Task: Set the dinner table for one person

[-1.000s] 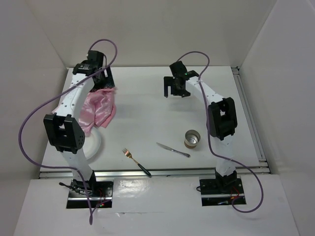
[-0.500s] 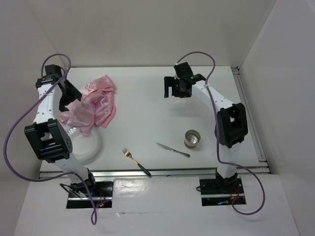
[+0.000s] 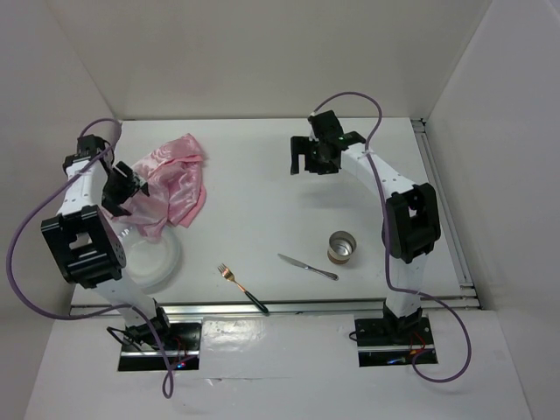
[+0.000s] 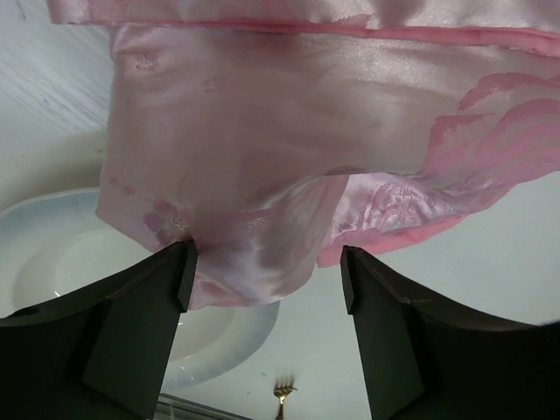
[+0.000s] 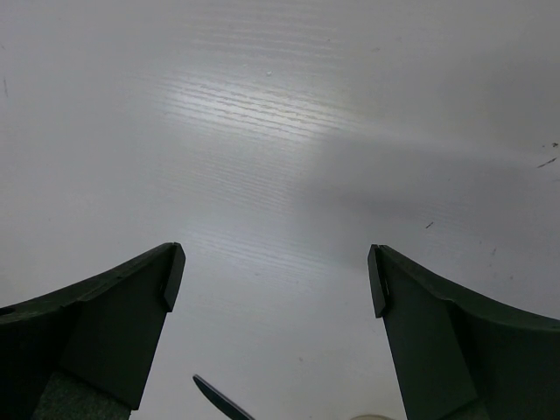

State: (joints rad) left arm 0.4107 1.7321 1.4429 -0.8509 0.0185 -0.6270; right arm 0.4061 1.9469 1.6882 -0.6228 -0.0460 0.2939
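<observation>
Matte wht dinner table, crumpled satiny pink cloth, round glossy plate

Robot lab test cell, as I see it.
White bench edged with aluminium rails, plain white walls boxing it in, purple cables looping off my two bolted arms.

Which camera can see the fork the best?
The top external view: the whole fork lies on the dinner table, gold tines to dark handle. The left wrist view catches only its tines at the bottom edge. The right wrist view shows none of it.
</observation>
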